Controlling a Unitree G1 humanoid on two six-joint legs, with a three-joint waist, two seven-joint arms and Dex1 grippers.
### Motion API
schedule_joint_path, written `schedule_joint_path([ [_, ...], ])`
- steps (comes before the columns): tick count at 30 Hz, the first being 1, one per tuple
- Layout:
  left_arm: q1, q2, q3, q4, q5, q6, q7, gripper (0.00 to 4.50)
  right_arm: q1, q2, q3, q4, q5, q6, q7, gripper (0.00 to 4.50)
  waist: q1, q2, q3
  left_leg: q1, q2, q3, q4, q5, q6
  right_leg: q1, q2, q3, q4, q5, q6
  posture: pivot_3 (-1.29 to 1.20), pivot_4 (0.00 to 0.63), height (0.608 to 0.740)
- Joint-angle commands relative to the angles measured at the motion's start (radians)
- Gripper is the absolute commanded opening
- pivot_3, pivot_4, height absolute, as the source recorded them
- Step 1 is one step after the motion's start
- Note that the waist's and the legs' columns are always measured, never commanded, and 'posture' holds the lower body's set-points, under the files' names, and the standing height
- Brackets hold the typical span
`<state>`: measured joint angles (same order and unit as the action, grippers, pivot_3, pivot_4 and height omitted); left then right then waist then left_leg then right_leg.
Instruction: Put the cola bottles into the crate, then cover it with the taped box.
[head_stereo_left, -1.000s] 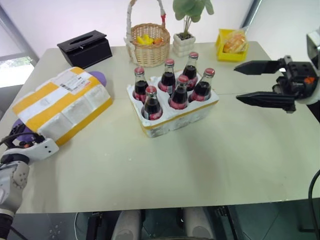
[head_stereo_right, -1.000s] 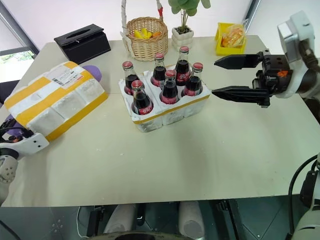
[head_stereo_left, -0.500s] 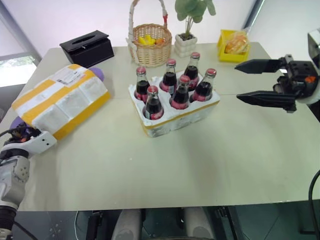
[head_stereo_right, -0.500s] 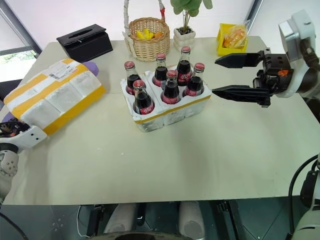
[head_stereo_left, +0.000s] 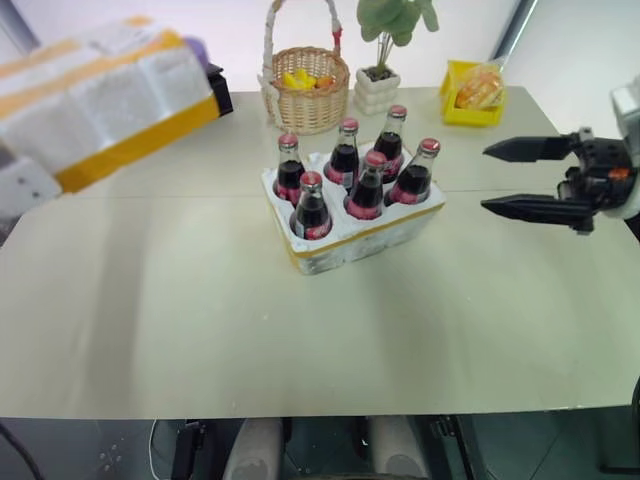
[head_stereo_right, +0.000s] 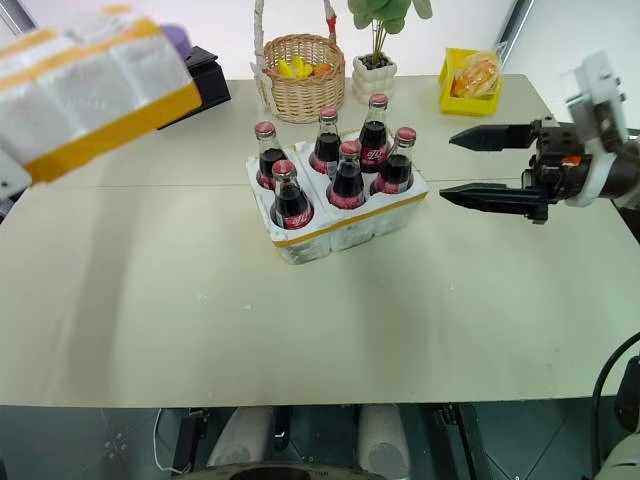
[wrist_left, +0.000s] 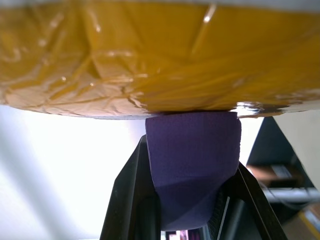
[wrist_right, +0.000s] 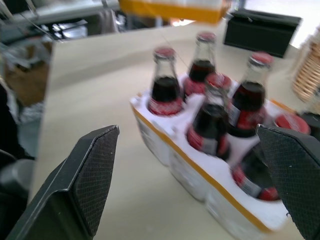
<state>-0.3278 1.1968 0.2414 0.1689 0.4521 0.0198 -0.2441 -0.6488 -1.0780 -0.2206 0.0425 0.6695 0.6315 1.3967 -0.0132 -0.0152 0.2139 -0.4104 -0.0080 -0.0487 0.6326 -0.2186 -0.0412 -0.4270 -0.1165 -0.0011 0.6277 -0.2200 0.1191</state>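
Crate: white foam with a yellow band along the top rim, mid-table. Six bottles stand upright in its wells, glass, dark cola, red caps. Right gripper, to the crate's right, jaws spread wide, empty. Box: white foam, crinkled yellow tape, raised off the table at far left. Left gripper is clamped on a purple handle touching the box's taped edge.

You have six cola bottles in the crate mid-table; taped box aloft at left, wicker basket behind.
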Motion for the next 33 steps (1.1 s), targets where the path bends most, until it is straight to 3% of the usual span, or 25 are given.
schedule_joint_path([
  [1, -0.114, 0.027, -0.047, -0.139, -0.023, 0.023, -0.113, 0.51, -0.009, 0.004, -0.005, 0.014, -0.013, -0.032, 0.004, 4.50, -0.001, 0.000, 0.000, 0.000, 0.000, 0.000, 0.000, 0.000, 0.000, 0.000, 0.000, 0.000, 0.000, 0.000, 0.000, 0.00, 0.150, 0.740],
  [11, -0.380, -0.123, -0.284, -0.380, 0.032, 0.185, -0.360, 0.51, -0.024, 0.031, 0.008, 0.054, -0.030, -0.040, -0.007, 4.50, -0.004, 0.000, 0.000, 0.001, 0.001, 0.000, 0.002, 0.000, 0.000, 0.000, 0.002, 0.000, 0.002, 0.000, 0.000, 0.00, 0.150, 0.740],
  [22, -0.571, -0.305, -0.493, -0.385, 0.220, 0.218, -0.461, 0.51, -0.016, 0.053, 0.003, 0.057, -0.023, -0.031, -0.030, 4.50, -0.002, -0.001, 0.001, -0.001, 0.001, -0.001, 0.008, 0.000, 0.000, 0.002, 0.003, 0.001, 0.003, 0.000, 0.001, 0.00, 0.150, 0.740],
  [29, -0.628, -0.397, -0.530, -0.366, 0.318, 0.214, -0.468, 0.51, -0.003, 0.060, -0.004, 0.053, -0.018, -0.027, -0.039, 4.50, 0.019, -0.001, 0.001, -0.008, -0.001, -0.005, 0.019, 0.000, 0.000, 0.004, 0.003, 0.000, 0.001, 0.003, 0.005, 0.00, 0.150, 0.740],
  [33, -0.634, -0.360, -0.495, -0.347, 0.353, 0.211, -0.482, 0.51, -0.004, 0.063, -0.008, 0.060, -0.016, -0.026, -0.044, 4.50, 0.026, -0.001, 0.001, -0.010, -0.001, -0.006, 0.019, 0.000, 0.000, 0.004, 0.003, 0.000, 0.001, 0.003, 0.006, 0.00, 0.150, 0.740],
])
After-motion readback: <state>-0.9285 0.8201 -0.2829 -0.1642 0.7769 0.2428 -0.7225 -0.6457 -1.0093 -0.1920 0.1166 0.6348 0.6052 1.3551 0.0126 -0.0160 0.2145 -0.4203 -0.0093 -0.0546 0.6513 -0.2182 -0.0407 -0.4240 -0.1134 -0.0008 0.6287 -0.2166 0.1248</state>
